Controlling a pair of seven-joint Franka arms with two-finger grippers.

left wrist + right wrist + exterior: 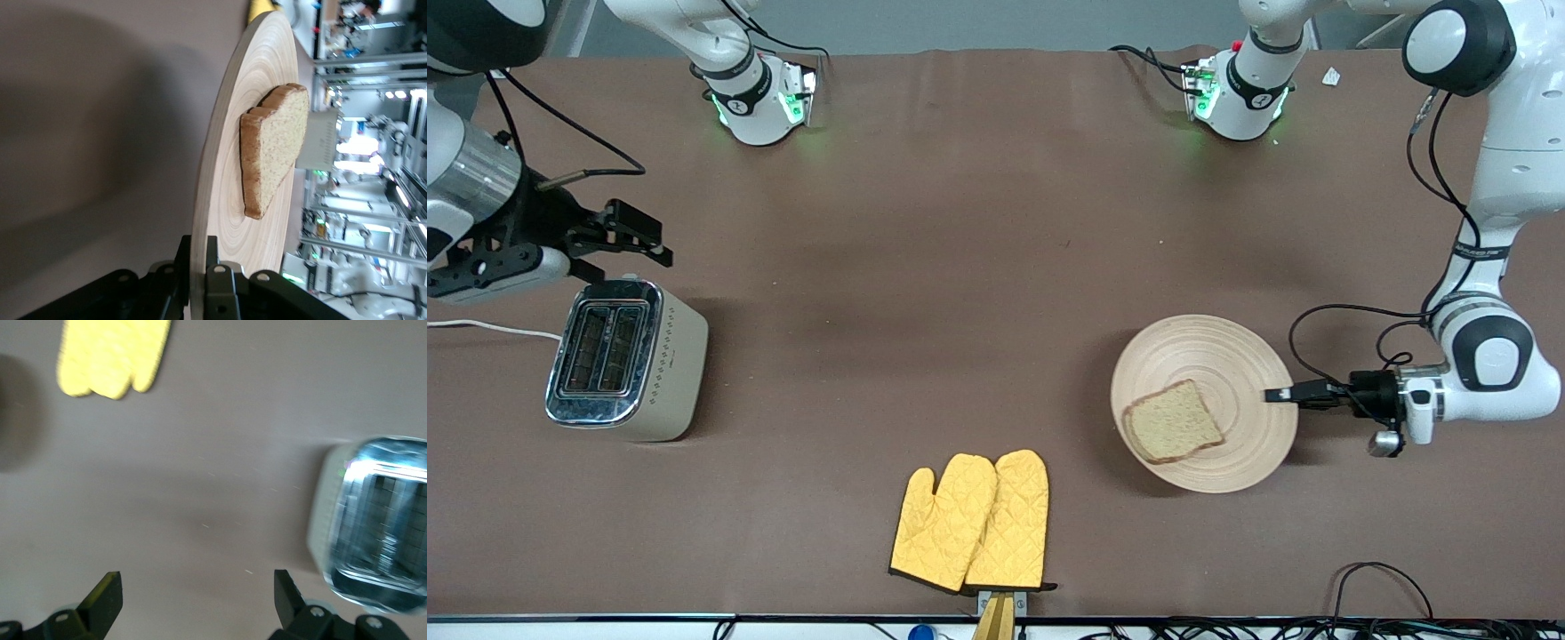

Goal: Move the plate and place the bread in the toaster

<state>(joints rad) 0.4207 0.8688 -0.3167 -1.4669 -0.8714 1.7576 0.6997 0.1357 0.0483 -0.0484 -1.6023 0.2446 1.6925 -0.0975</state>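
Observation:
The pale wooden plate is held up above the table toward the left arm's end, with the brown bread slice on it. My left gripper is shut on the plate's rim. In the left wrist view its two fingers clamp the rim of the plate, and the bread rests on it. The cream toaster stands toward the right arm's end, slots empty. My right gripper is open and empty over the table beside the toaster. It also shows in the right wrist view, with the toaster to one side.
A pair of yellow oven mitts lies near the table's front edge, nearer the front camera than the plate; they also show in the right wrist view. The toaster's white cord runs off the table's end. Cables lie along the front edge.

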